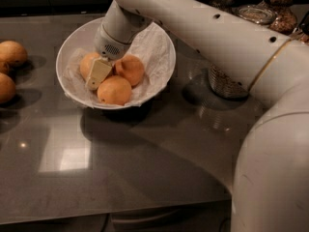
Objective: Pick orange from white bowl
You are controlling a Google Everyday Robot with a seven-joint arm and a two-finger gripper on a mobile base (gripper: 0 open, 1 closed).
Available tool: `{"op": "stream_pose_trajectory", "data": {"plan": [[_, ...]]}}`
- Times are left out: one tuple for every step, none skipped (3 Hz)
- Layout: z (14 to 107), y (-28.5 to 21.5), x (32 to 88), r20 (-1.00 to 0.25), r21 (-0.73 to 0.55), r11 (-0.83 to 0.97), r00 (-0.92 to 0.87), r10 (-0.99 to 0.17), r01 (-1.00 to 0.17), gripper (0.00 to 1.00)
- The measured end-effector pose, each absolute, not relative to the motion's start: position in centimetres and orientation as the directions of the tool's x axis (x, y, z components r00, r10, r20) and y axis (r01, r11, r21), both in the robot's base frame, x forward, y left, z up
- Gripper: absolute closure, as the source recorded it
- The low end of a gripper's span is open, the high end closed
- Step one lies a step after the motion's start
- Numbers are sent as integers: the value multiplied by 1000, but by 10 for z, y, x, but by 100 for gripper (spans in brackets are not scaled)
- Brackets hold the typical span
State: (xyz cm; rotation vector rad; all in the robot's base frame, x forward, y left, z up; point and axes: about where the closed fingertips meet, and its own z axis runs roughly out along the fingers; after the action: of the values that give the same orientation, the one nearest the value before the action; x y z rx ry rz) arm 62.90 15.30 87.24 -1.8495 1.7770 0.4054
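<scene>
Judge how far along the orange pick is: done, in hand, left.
Done: the approach, since the gripper sits inside the white bowl against the orange. In hand: setting the still open gripper around it. Left: the grip and the lift, as the orange lies in the bowl beside two other fruits.

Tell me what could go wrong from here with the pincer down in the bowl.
1. The pincer is in the white bowl on the yellowish orange, which sits close against the pinker fruit and the brighter fruit; it could grab or knock the wrong one.
2. The crumpled paper lining lies under the fruit and might snag and lift out too.
</scene>
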Motion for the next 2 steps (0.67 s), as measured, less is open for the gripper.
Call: {"op": "stream_pose_trajectory", "data": {"plan": [[874,154,629,-561,-169,14,85,-824,-986,34],[874,154,629,-561,-169,13,85,-824,-986,60]]}}
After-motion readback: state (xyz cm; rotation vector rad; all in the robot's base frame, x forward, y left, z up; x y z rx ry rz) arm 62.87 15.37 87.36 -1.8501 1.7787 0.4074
